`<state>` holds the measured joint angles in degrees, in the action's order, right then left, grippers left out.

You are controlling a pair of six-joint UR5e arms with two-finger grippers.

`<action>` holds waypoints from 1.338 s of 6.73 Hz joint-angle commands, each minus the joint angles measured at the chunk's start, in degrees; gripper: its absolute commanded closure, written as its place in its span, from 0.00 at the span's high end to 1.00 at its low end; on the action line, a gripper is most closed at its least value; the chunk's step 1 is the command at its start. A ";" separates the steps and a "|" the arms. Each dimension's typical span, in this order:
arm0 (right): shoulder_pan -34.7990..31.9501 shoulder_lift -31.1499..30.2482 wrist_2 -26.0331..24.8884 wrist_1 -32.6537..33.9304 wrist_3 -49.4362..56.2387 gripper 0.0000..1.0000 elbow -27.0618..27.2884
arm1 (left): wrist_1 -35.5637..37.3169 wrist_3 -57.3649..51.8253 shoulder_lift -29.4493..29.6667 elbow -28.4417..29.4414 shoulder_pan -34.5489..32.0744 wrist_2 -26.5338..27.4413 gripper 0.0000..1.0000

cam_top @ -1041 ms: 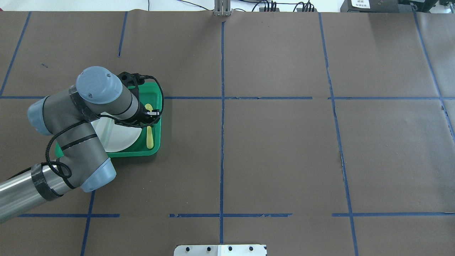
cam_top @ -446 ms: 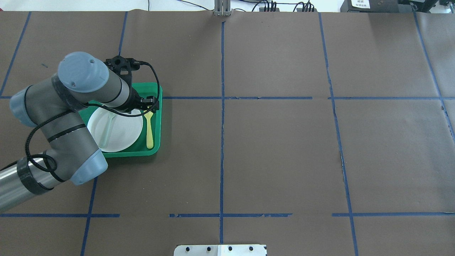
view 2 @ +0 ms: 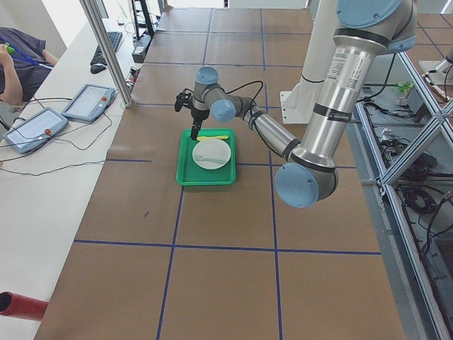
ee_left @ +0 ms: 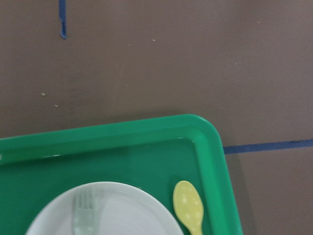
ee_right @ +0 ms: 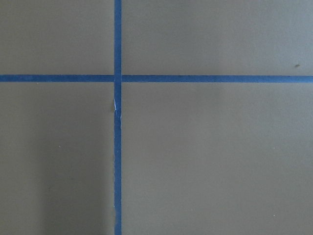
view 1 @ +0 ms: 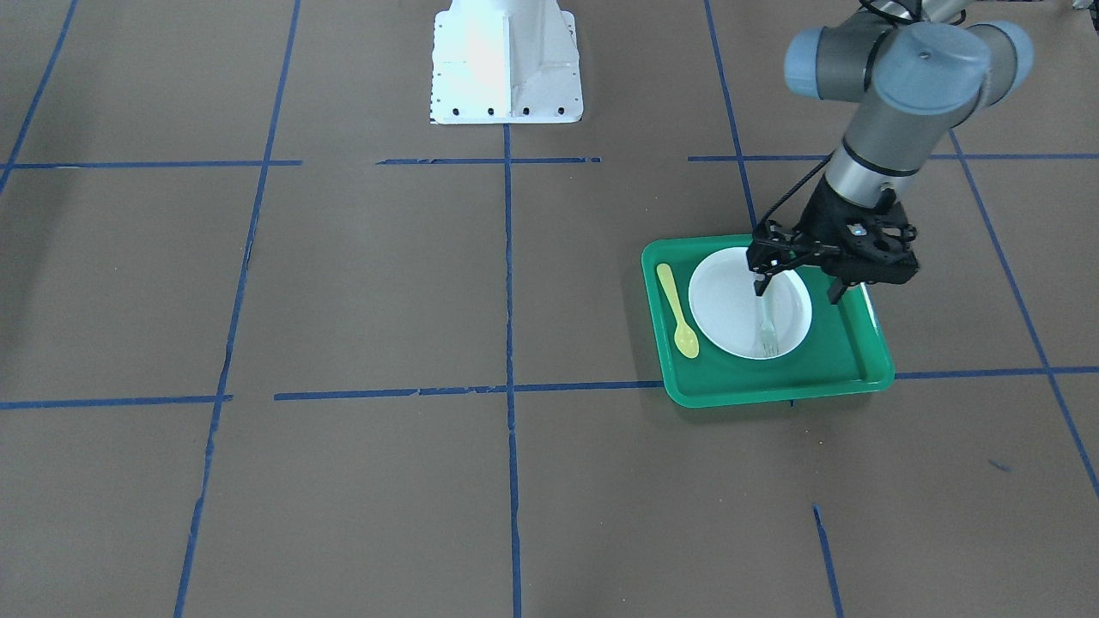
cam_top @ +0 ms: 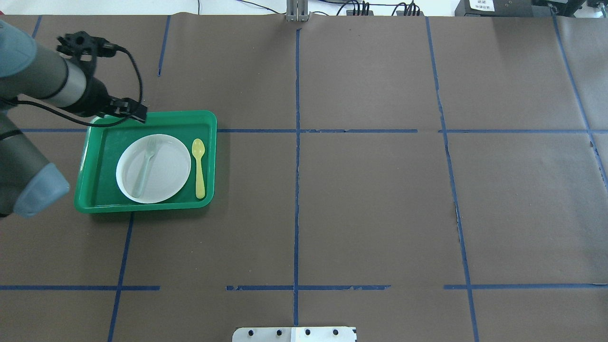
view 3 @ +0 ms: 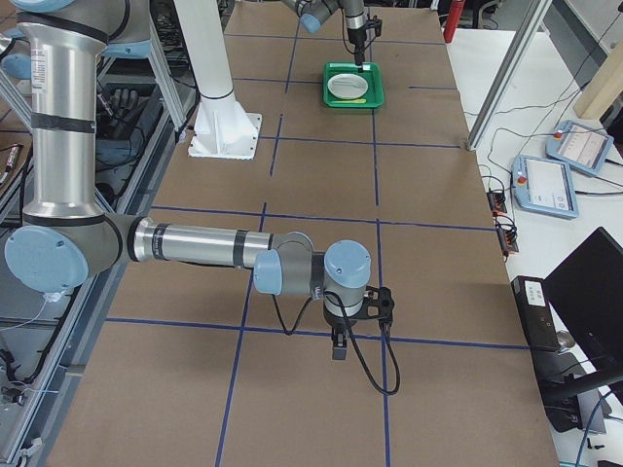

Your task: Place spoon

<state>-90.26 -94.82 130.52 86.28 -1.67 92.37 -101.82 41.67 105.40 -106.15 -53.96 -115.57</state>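
The pale-yellow spoon [cam_top: 198, 167] lies flat in the green tray [cam_top: 156, 121], just right of the white plate [cam_top: 164, 164], with its bowl toward the far side. It also shows in the front-facing view [view 1: 677, 323] and the left wrist view [ee_left: 189, 206]. My left gripper [view 1: 797, 290] is open and empty. It hangs raised over the tray's far left part [cam_top: 116, 113], apart from the spoon. My right gripper [view 3: 338, 347] shows only in the exterior right view, low over bare paper, and I cannot tell its state.
A translucent grey-green fork [cam_top: 144, 166] lies on the plate. Brown paper with blue tape lines [cam_top: 297, 142] covers the table. The robot base plate [view 1: 505, 60] stands at the near edge.
My left gripper rose from over the spoon and moved away to the far left. The spoon stays lying in the tray, and the plate and fork came fully into sight.
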 commanded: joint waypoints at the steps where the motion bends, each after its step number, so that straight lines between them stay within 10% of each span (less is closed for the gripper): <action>1: 0.00 -0.02 0.00 -0.06 0.00 1.00 0.00 | 3.09 -23.02 -9.13 0.32 -11.64 -2.80 0.99; 5: 0.00 -0.02 0.00 -0.06 0.00 1.00 0.00 | 5.14 -46.67 -22.32 6.55 -36.16 -12.83 1.00; 9: 0.00 0.07 0.00 -0.06 0.00 1.00 0.00 | 11.38 -53.22 -24.81 6.21 -37.01 -13.98 1.00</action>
<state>-90.26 -94.79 130.52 86.22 -1.67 92.37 -91.90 -7.39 80.82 -99.96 -90.64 -129.24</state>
